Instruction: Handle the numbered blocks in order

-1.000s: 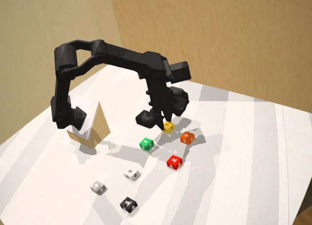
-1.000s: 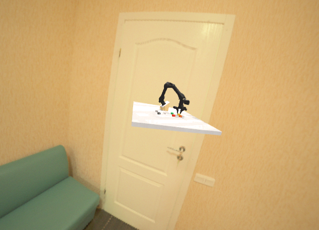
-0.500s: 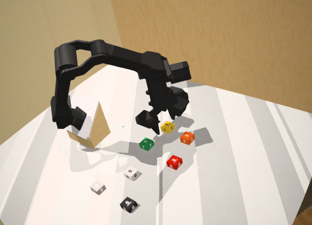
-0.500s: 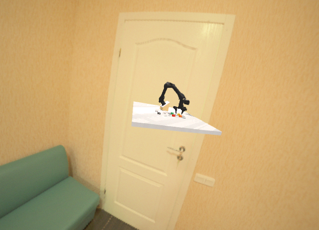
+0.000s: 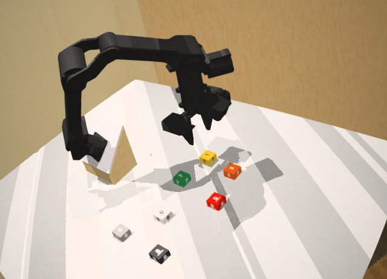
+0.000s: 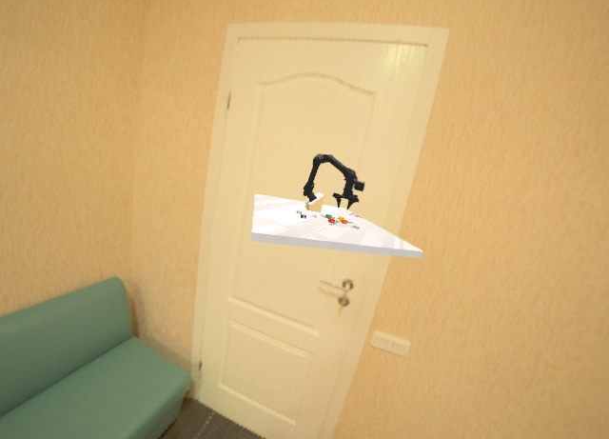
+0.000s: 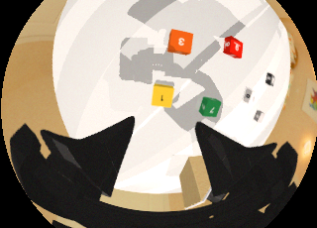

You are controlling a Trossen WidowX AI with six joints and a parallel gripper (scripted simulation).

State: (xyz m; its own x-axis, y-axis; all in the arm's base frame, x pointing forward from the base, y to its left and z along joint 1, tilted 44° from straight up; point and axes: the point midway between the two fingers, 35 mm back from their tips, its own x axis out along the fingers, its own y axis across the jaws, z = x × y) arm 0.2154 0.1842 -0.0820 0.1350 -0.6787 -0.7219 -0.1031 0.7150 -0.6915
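Yellow cube [image 5: 207, 157] [image 6: 341, 219] [image 7: 162, 95], open black end effector [image 5: 199, 135] [image 6: 343, 207] [image 7: 165, 123]

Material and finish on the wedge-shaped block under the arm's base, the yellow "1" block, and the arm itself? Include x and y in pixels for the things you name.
Wedge-shaped block [image 5: 125, 158] [image 7: 192, 180]: probably wood or wood veneer, matte; tan, faintly grained side.
Yellow block [image 5: 207, 157] [image 7: 162, 95]: likely plastic or painted wood, flat even colour, no grain; can't tell which.
Arm [image 5: 134, 48] [image 6: 334, 162]: black, satin, plastic or coated metal; soft sheen on the rounded joints.
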